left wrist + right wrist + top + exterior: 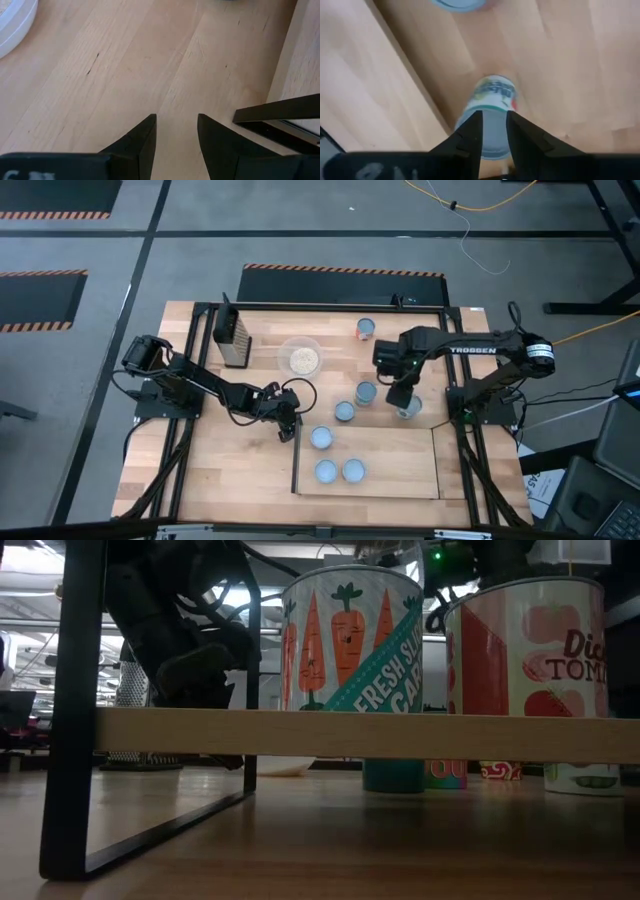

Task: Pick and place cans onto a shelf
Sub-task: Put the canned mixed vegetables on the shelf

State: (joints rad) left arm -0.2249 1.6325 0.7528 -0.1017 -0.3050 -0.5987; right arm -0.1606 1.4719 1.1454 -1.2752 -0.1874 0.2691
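Observation:
The shelf [390, 460] is a light-wood panel on a thin dark frame at the table's near middle; its edge shows in the low view [350, 733]. Three cans stand on it [321, 437] [326, 471] [353, 470]. Other cans stand on the table [344, 412] [365, 392] [366, 329]. My right gripper [400, 394] points down over a white-labelled can [408, 409] [492, 95] off the shelf's far right corner; its fingers stand a narrow gap apart, narrower than the can. My left gripper [288, 426] [177, 135] is open and empty by the shelf's left edge.
A clear bowl [300, 357] with pale contents and a metal grater [232, 335] stand at the far left of the table. The shelf's dark frame leg [280, 112] is right beside my left gripper. Bare wood lies left of the shelf.

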